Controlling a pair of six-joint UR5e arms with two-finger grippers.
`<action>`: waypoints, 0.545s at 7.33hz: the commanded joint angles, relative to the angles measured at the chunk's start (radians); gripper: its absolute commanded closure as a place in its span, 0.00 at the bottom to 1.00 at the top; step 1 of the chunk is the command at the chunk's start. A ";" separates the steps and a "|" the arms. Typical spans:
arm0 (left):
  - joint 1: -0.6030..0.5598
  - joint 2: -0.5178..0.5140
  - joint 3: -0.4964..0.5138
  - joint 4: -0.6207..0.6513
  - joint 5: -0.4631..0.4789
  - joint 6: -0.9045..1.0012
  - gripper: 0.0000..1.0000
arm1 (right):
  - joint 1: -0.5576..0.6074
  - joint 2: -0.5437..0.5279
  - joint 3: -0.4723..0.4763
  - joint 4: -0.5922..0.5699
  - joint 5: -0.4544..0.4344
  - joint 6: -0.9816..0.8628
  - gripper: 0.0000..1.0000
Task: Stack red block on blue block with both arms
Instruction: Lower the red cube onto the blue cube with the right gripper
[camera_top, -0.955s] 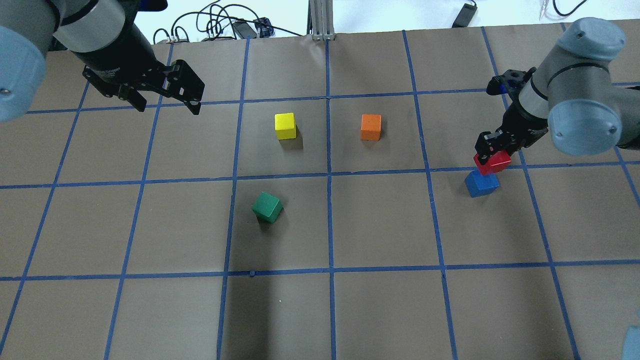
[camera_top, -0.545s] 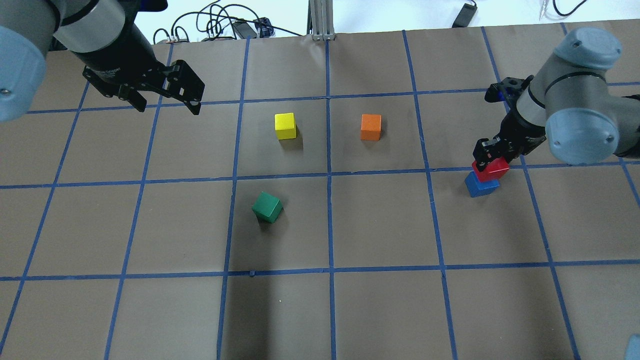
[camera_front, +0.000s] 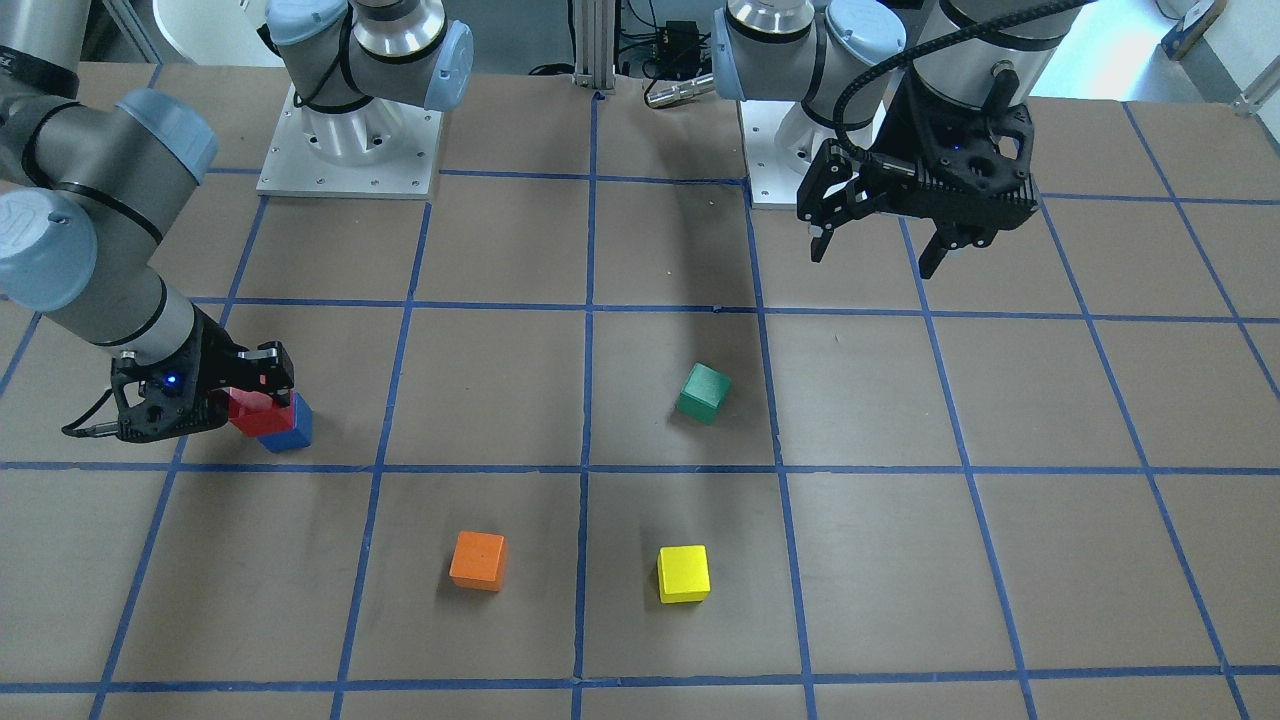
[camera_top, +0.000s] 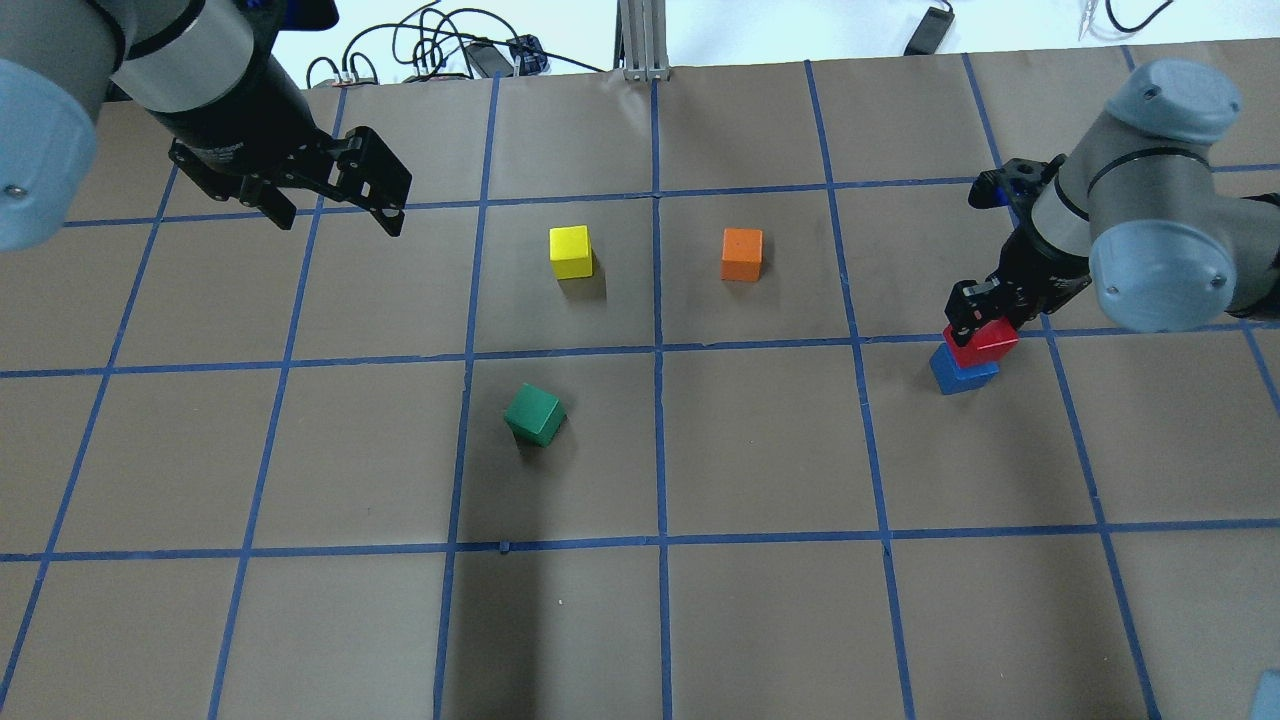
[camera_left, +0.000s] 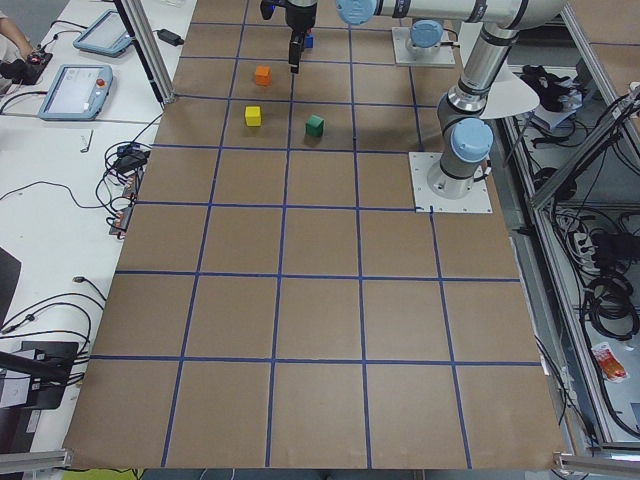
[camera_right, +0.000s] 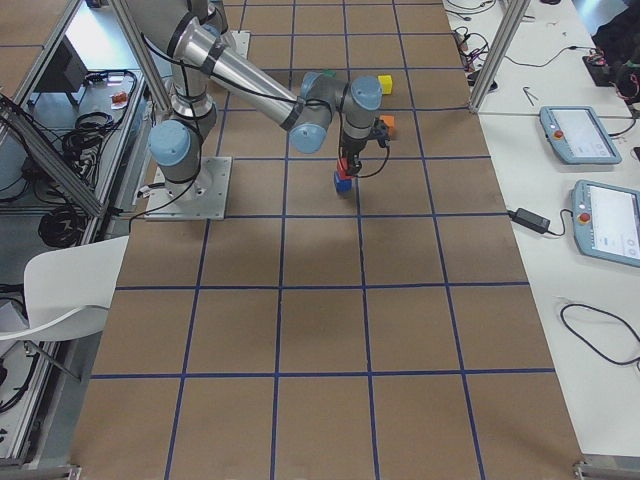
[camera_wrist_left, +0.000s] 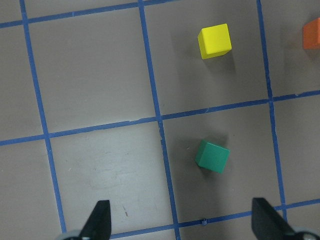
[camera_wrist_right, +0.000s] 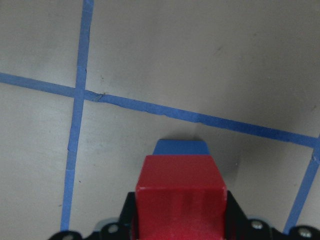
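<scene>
While the right gripper (camera_top: 985, 318) clamped the red block (camera_top: 985, 343), presumably to square it over the blue block (camera_top: 960, 375), the left gripper (camera_top: 337, 222) hung splayed, parked clear.

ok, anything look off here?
Only the green block: it sits turned against the tape grid, while the yellow block and orange block lie roughly square. The red block in the right gripper sits over the blue block.

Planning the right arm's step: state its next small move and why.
Probably ease the right gripper straight down a little. It is shut on the red block, which sits over the blue block, but contact between them cannot be confirmed. Releasing comes after.
</scene>
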 joint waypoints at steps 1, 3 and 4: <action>0.000 0.000 0.000 0.005 0.001 -0.002 0.00 | -0.002 0.000 0.001 0.006 -0.018 -0.001 0.79; 0.000 -0.001 0.000 0.005 0.000 0.000 0.00 | -0.002 0.000 0.007 0.015 -0.040 -0.001 0.78; 0.000 -0.001 0.000 0.005 0.000 -0.002 0.00 | -0.002 0.000 0.010 0.015 -0.038 -0.001 0.78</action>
